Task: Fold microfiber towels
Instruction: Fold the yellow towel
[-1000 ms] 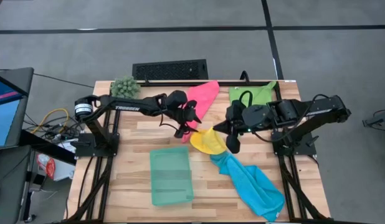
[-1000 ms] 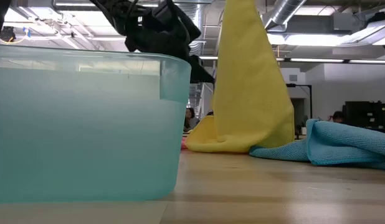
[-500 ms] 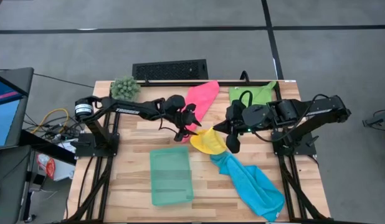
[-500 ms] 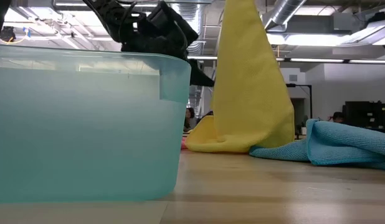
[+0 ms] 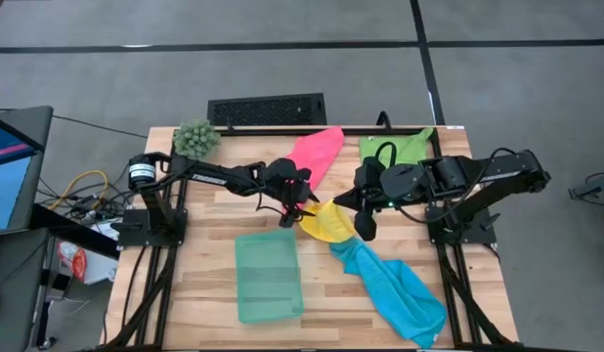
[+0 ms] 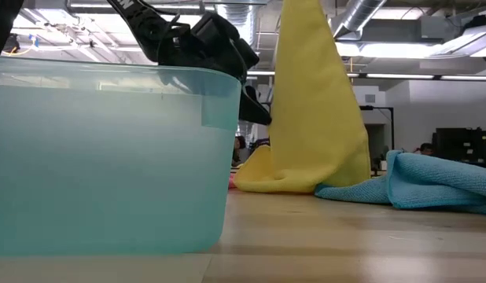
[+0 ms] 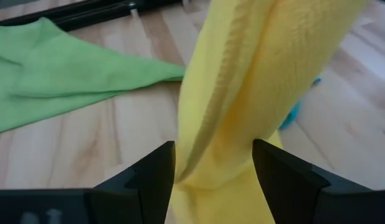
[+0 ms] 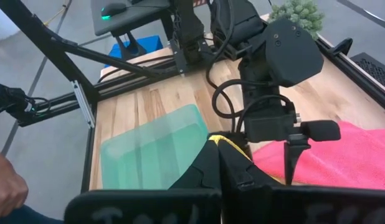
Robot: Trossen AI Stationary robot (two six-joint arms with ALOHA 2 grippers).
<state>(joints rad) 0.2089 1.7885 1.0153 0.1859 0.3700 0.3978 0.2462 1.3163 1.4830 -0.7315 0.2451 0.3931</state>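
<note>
the right jaws [image 5: 333, 204] are pinching the yellow towel [image 6: 318, 102], hanging below them. the left jaws [image 7: 214, 171] are spread around it. if they are closing too low, the towel might bunch or slip.

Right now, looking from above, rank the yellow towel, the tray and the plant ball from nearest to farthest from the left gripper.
From the left gripper, open at mid-table:
1. Yellow towel: between its fingers, with the shut right gripper holding it up.
2. Tray: toward the front edge, just left of the gripper.
3. Plant ball: back-left corner, farthest.
</note>
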